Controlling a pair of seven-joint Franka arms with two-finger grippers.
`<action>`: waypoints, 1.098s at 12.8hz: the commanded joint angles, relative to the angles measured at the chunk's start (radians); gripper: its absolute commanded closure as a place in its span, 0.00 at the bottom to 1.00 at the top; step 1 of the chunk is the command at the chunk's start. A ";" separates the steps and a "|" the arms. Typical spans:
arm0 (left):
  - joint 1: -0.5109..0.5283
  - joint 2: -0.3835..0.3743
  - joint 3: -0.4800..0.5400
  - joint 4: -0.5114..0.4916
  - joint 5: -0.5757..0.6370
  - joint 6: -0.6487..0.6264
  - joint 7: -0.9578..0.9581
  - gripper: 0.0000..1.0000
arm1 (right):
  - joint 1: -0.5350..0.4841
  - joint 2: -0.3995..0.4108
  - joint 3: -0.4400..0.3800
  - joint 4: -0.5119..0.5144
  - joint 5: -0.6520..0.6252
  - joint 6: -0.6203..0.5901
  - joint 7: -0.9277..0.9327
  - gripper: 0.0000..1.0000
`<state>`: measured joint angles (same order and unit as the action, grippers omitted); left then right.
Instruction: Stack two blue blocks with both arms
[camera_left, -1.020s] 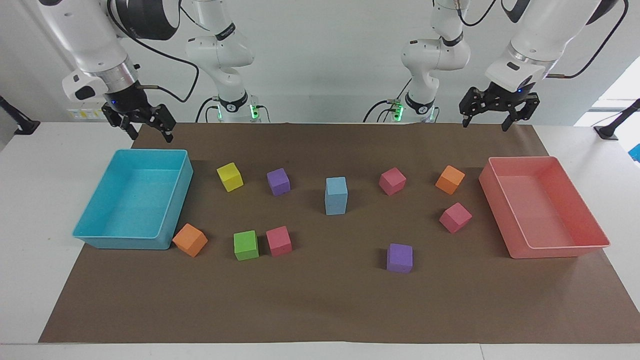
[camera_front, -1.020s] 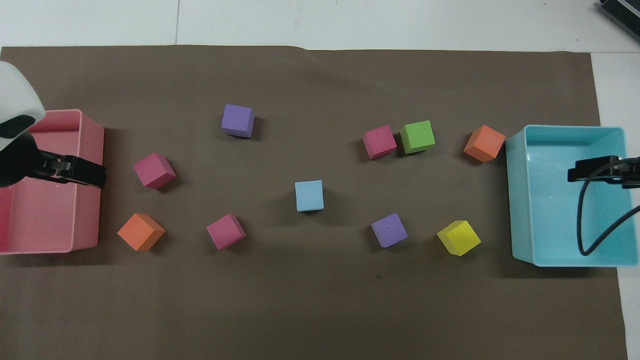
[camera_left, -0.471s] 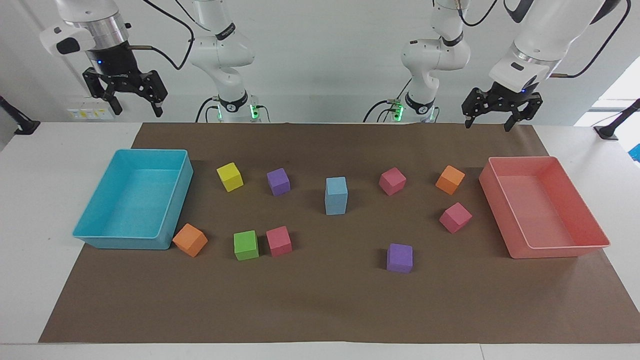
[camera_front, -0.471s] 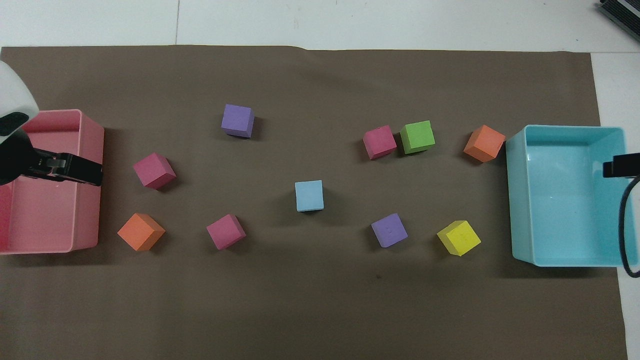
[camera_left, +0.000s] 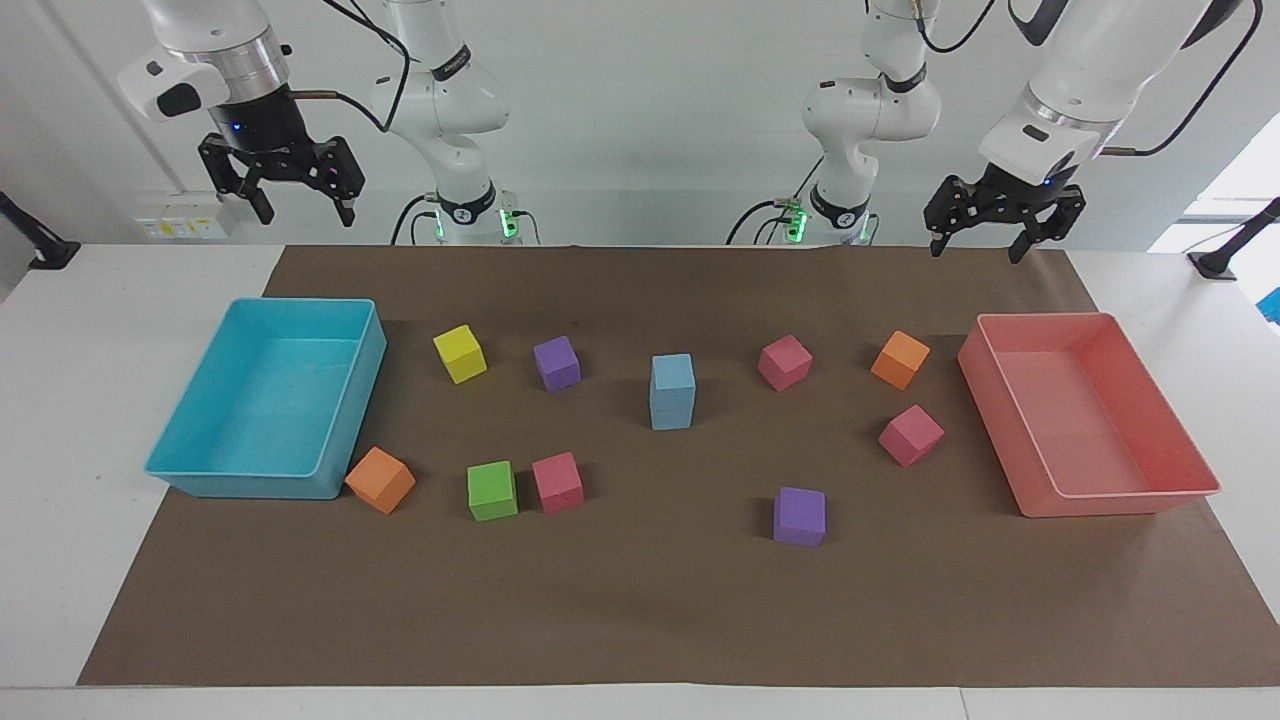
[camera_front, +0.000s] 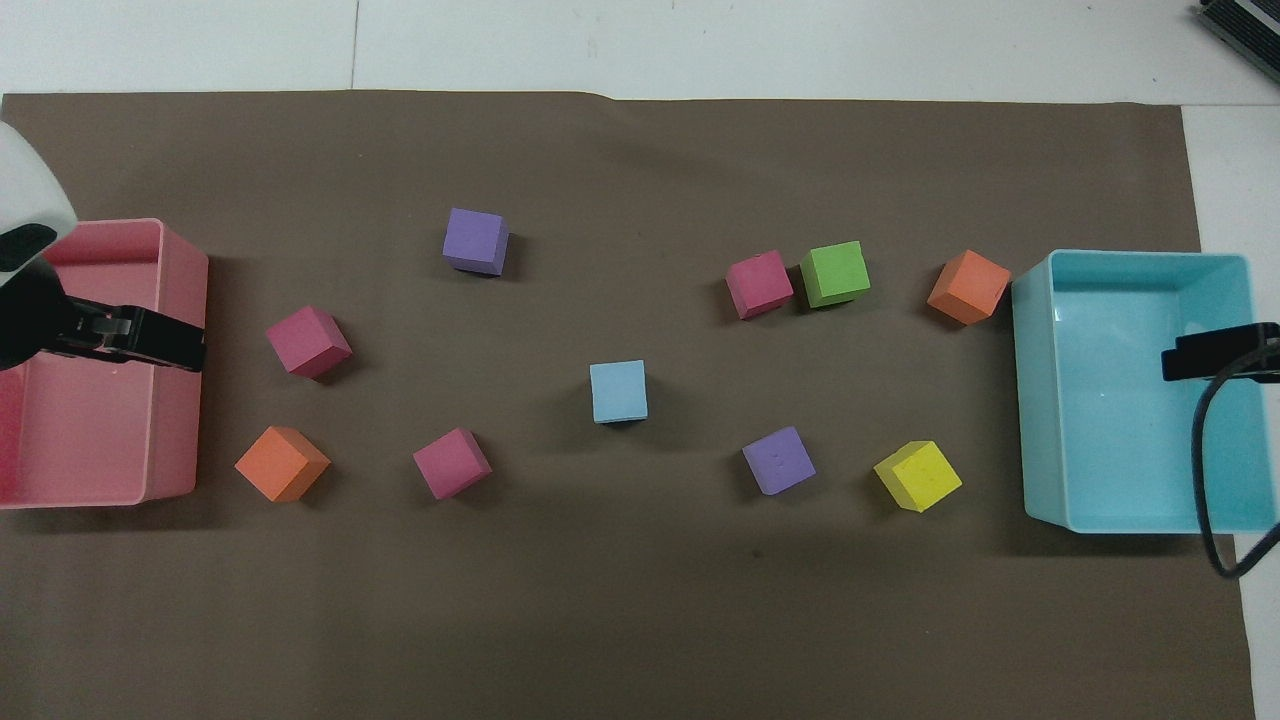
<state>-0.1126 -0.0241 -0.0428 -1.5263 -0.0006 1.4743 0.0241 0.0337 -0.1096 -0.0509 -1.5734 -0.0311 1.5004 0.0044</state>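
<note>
Since half a second ago, right gripper (camera_left: 279, 186) shifted sideways toward the table's middle and a touch lower, raised over the edge of the turquoise bin (camera_left: 345, 440) nearest the robots; fingers spread wide, holding nothing. Left gripper (camera_left: 1004, 218) unmoved, hanging high by the pink bin (camera_left: 1100, 497), fingers likewise spread wide and empty. Blocks all where they were.

Blue blocks (camera_left: 672, 391) at mid-mat, one squarely on the other: matte light-blue foam cubes forming a short upright column, long axis vertical, sides nearly square to the mat's edges. From overhead only the top face (camera_front: 618, 391) visible, a clean square with a sliver of shadow at the edge nearer the robots.

Around the stack, well apart from it, loose cubes of the same soft matte foam: yellow cube (camera_left: 460, 353) and a purple cube (camera_left: 556, 362) toward the right arm's end; green cube (camera_left: 492, 490) just beside a pink cube (camera_left: 557, 482), farther from the robots; an orange cube (camera_left: 380, 480) touching or almost touching the turquoise bin's corner. Toward the left arm's end, another orange cube (camera_left: 900, 359) and two more pink ones, several turned cornerwise.

Both bins shallow rectangular trays of smooth plastic with rounded corners and thin rims. Mat flat, dull, paper-like.
</note>
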 joint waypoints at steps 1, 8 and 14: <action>0.021 -0.025 -0.003 -0.032 -0.025 0.015 0.007 0.00 | -0.005 0.002 0.005 0.007 0.005 -0.014 -0.006 0.00; 0.021 -0.025 -0.002 -0.035 -0.033 0.017 0.008 0.00 | -0.005 -0.010 0.005 -0.008 0.008 -0.025 -0.006 0.00; 0.019 -0.025 -0.003 -0.035 -0.033 0.017 0.008 0.00 | -0.006 -0.024 0.003 -0.028 0.011 -0.026 -0.006 0.00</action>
<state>-0.1095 -0.0241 -0.0379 -1.5289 -0.0215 1.4743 0.0243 0.0337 -0.1115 -0.0499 -1.5793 -0.0305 1.4811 0.0044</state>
